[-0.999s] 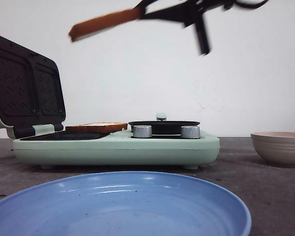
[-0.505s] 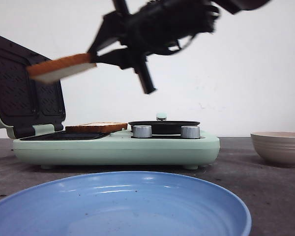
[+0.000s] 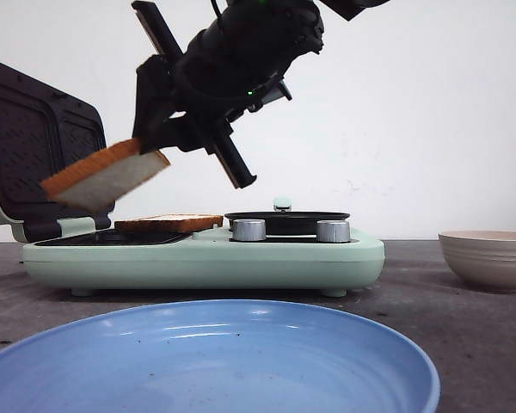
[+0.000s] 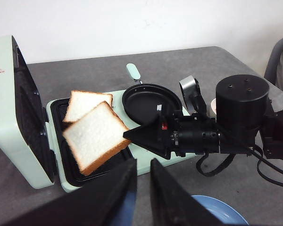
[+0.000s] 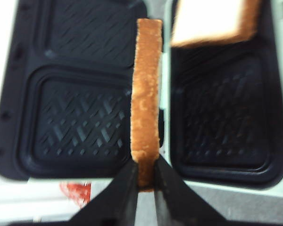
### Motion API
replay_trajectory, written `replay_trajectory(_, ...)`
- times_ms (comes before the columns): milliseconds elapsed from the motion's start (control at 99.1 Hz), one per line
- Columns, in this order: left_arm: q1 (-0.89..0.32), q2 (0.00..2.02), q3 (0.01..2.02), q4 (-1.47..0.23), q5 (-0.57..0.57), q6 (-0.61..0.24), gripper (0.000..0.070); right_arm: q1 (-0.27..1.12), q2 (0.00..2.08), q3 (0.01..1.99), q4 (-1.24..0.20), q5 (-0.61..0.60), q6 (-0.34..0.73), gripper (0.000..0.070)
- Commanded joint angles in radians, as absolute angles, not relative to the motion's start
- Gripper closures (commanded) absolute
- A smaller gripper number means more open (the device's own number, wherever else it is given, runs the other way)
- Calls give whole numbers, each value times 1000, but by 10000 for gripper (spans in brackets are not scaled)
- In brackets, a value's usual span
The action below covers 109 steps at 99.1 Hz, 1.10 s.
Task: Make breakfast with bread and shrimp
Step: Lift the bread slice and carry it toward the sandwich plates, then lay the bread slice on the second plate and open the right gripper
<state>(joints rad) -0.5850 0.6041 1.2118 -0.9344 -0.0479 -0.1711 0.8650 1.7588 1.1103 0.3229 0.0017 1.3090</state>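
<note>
My right gripper [image 3: 148, 148] is shut on one corner of a slice of bread [image 3: 103, 177], which hangs tilted down in front of the open lid [image 3: 43, 155]. The slice hovers above the near grill plate [image 4: 101, 165] of the mint sandwich maker [image 3: 206, 258]. The right wrist view shows this bread [image 5: 146, 89] edge-on between the right gripper's [image 5: 145, 170] fingers. A second slice [image 3: 168, 223] [image 4: 87, 104] lies flat on the far grill plate. My left gripper [image 4: 142, 165] hangs back above the table, narrowly open and holding nothing. No shrimp is in view.
A round black pan [image 3: 285, 219] sits on the maker's right side behind two silver knobs [image 3: 248, 230]. A beige bowl [image 3: 488, 256] stands at the right, its contents hidden. A large blue plate [image 3: 215, 361] lies nearest the camera.
The right arm has swung down and left with the bread, from high above the pan to just over the open grill plate. The slice now tilts downward.
</note>
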Motion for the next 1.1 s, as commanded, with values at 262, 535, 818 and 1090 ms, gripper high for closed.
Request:
replay_trajectory(262, -591, 599, 1225, -923, -45, -159, 700, 895, 1805, 1134, 319, 33, 1428, 700)
replay_trajectory(535, -591, 599, 1225, -927, -45, -147, 700, 903, 1806, 1134, 312, 87, 1438, 700)
replay_trajectory(818, -591, 599, 1225, -927, -45, -147, 700, 907, 1826, 1134, 310, 53, 1464, 700)
replay_trajectory(1090, -591, 593, 1225, -931, -44, -147, 700, 914, 1857, 1134, 321, 54, 1489, 700)
